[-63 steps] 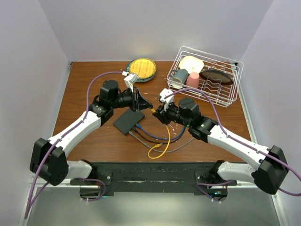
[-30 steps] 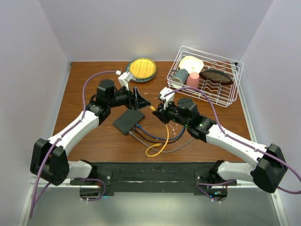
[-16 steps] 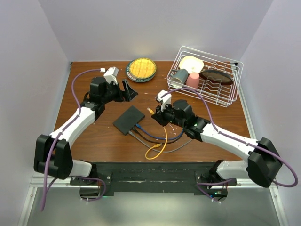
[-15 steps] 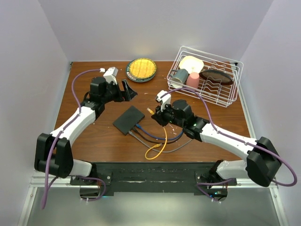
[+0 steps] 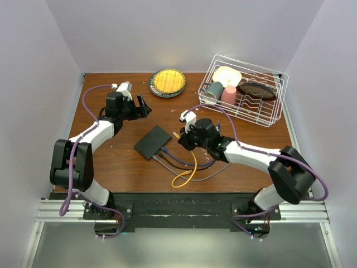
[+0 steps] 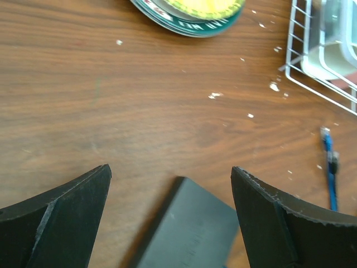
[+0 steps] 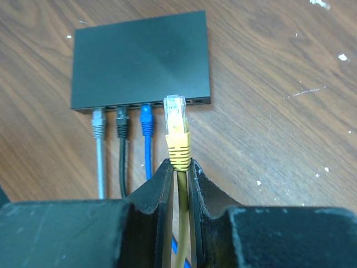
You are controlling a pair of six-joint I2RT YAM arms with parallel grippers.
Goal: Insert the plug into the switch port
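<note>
The flat black switch (image 5: pixel 152 141) lies on the wooden table; its row of ports (image 7: pixel 192 103) faces my right gripper. My right gripper (image 7: pixel 179 163) is shut on the yellow cable just behind the yellow plug (image 7: pixel 177 131). The plug's clear tip points at the switch port right of the blue plug, still above and short of the edge. From above, the plug (image 5: pixel 176 134) sits just right of the switch. My left gripper (image 5: pixel 144 106) hangs open and empty behind and left of the switch (image 6: pixel 189 229).
Grey (image 7: pixel 99 125), black (image 7: pixel 121 120) and blue (image 7: pixel 146 120) plugs sit in the switch's ports. The yellow cable loops near the front edge (image 5: pixel 187 176). A round yellow-centred plate (image 5: pixel 167 82) and a white wire rack (image 5: pixel 245 89) holding cups and plates stand at the back.
My left gripper has opened, left the yellow plug and pulled back to the far left. My right gripper has carried the yellow plug down, closer to the switch's port edge.
</note>
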